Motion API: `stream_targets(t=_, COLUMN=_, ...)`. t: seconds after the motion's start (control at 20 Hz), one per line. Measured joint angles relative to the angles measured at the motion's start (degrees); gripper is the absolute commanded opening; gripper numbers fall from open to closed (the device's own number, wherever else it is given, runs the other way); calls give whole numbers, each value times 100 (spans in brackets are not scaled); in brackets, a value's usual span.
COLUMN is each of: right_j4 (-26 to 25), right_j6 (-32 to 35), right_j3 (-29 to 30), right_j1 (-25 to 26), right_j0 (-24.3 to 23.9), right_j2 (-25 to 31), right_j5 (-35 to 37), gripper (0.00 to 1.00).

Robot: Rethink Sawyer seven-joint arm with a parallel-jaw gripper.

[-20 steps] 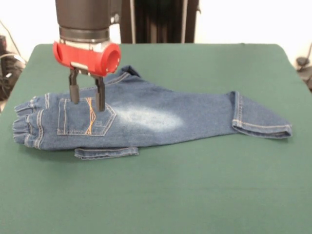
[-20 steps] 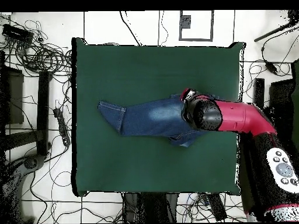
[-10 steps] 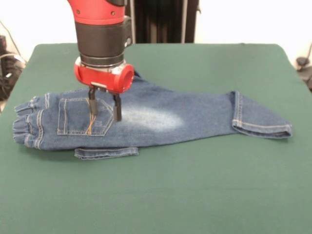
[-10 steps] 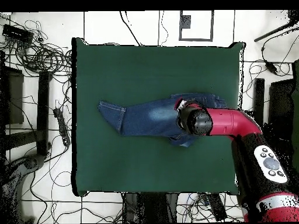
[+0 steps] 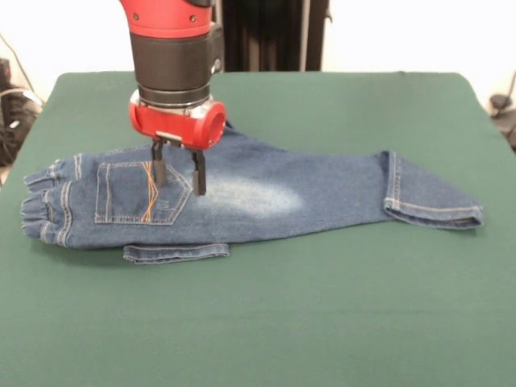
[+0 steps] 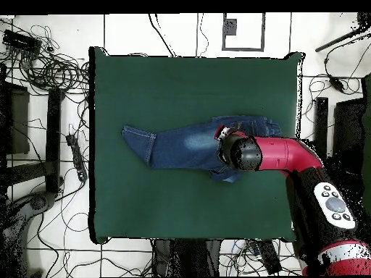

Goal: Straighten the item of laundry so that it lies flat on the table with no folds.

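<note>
Child's denim jeans (image 5: 242,197) lie folded leg-over-leg at the green table's (image 5: 322,322) centre, waistband toward nine o'clock, while the gripper (image 5: 179,177), fingers parted and empty, hovers over the back pocket (image 5: 137,193), apparently positioned to pinch the upper layer.

We see blue denim jeans (image 5: 258,193) with a faded whitish patch on the leg and orange wavy stitching on the back pocket (image 5: 141,193); seams and hems carry pale contrast stitching. We see the table (image 5: 322,322) covered in uniform dark green cloth. The arm (image 6: 290,153) is red with black sections, its wrist ring red, and the gripper (image 5: 179,179) has black fingers.
</note>
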Motion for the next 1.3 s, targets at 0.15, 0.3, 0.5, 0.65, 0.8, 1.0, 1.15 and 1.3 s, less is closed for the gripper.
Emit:
stream_targets(t=0.15, right_j4=-7, right_j6=0, right_j3=1, right_j1=-21, right_j0=0, right_j2=0, right_j5=0, gripper=100)
stream_targets(t=0.3, right_j4=-18, right_j6=0, right_j3=11, right_j1=-70, right_j0=0, right_j2=0, right_j5=0, gripper=100)
stream_targets(t=0.5, right_j4=-24, right_j6=0, right_j3=18, right_j1=-146, right_j0=0, right_j2=0, right_j5=0, gripper=100)
stream_targets(t=0.65, right_j4=-30, right_j6=0, right_j3=18, right_j1=-186, right_j0=0, right_j2=0, right_j5=0, gripper=100)
stream_targets(t=0.8, right_j4=-33, right_j6=0, right_j3=19, right_j1=-196, right_j0=0, right_j2=0, right_j5=0, gripper=100)
stream_targets(t=1.0, right_j4=-34, right_j6=0, right_j3=20, right_j1=-195, right_j0=0, right_j2=0, right_j5=0, gripper=100)
stream_targets(t=1.15, right_j4=-37, right_j6=0, right_j3=21, right_j1=-196, right_j0=7, right_j2=-1, right_j5=0, gripper=100)
stream_targets(t=1.3, right_j4=-40, right_j6=0, right_j3=20, right_j1=-187, right_j0=32, right_j2=-2, right_j5=0, gripper=100)
